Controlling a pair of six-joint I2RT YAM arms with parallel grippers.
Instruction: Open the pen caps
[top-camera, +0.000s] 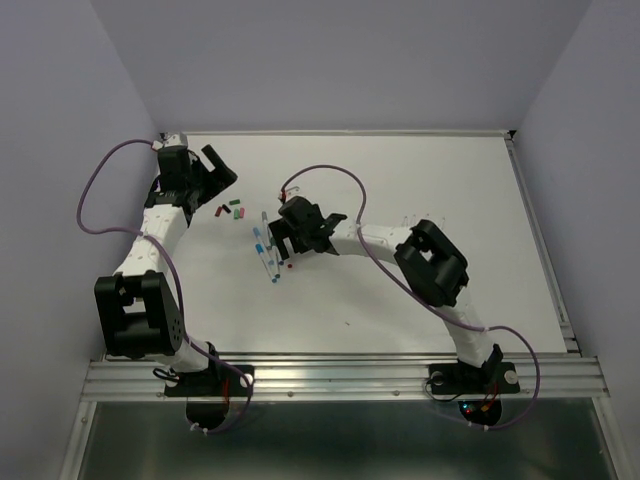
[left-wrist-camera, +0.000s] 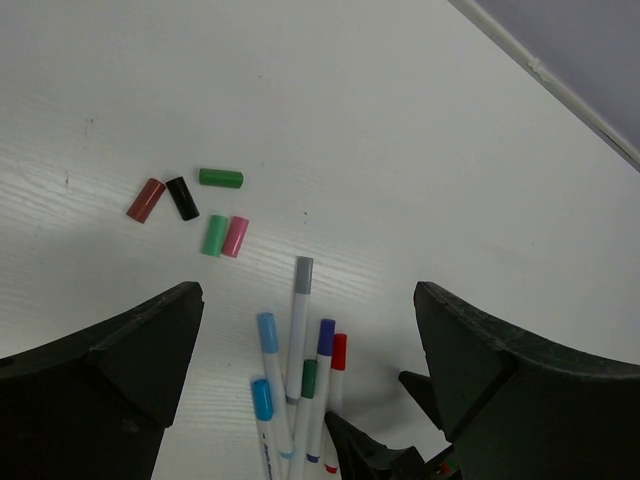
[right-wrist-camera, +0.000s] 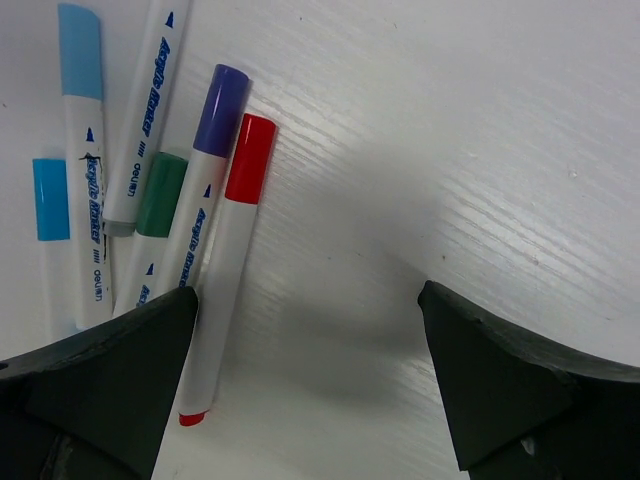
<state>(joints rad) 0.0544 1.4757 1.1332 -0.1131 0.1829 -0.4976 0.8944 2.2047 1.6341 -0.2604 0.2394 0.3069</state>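
The right gripper (right-wrist-camera: 307, 300) holds its jaws wide over white tabletop (right-wrist-camera: 450, 150), and beside one jaw lie the pens (right-wrist-camera: 140, 110), showing a red cap (right-wrist-camera: 250, 160), a purple cap (right-wrist-camera: 222, 110), a green cap (right-wrist-camera: 162, 195), a light blue cap (right-wrist-camera: 80, 50) and a blue cap (right-wrist-camera: 50, 200), a sixth pen's cap apparently out of frame.

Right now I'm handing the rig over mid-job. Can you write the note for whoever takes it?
Left gripper: open, empty, by the loose caps.
Right gripper: open, empty, low over the pens.
Things: five loose caps lie grouped on the table. Six pens lie bunched beside them.
Done: those five caps are off; their pens lie to the right, beyond the right gripper.
Left: all six bunched pens are capped (grey, light blue, blue, green, purple, red).
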